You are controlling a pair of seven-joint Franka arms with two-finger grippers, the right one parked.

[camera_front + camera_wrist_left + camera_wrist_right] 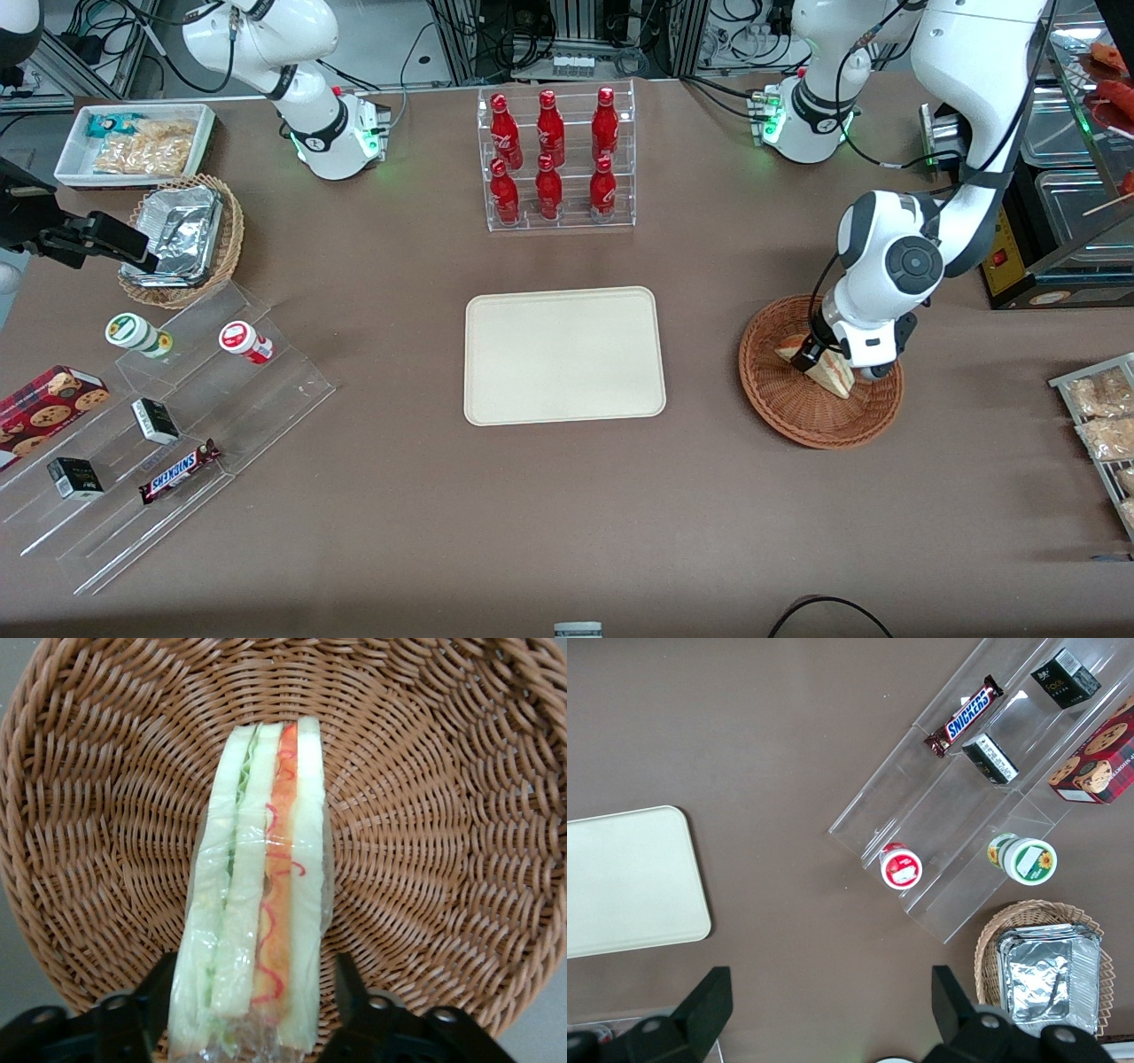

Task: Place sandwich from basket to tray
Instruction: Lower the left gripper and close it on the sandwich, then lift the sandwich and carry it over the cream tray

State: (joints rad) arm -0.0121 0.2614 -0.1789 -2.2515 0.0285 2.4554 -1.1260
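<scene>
Sandwich (257,895) soft, light, film-wrapped (slippery): you grip bread faces gently. Gripper (252,1014) down in basket (443,815), fingers apart, straddling it.

Brown table (399,532) with tray (564,354), basket (780,403), gripper (828,359) above.

I work in a robotics lab that is arranged like a small shop. Along the back of my brown bench (372,496) there are cables, aluminium frames and electronic boxes, and the arm bases are bolted there with green lights. On the bench the goods are displayed as in a store: red bottles (550,155) in a clear rack, a Snickers bar (180,471) and small boxes on acrylic steps (168,443), and a bin of snack packets (135,144).
</scene>
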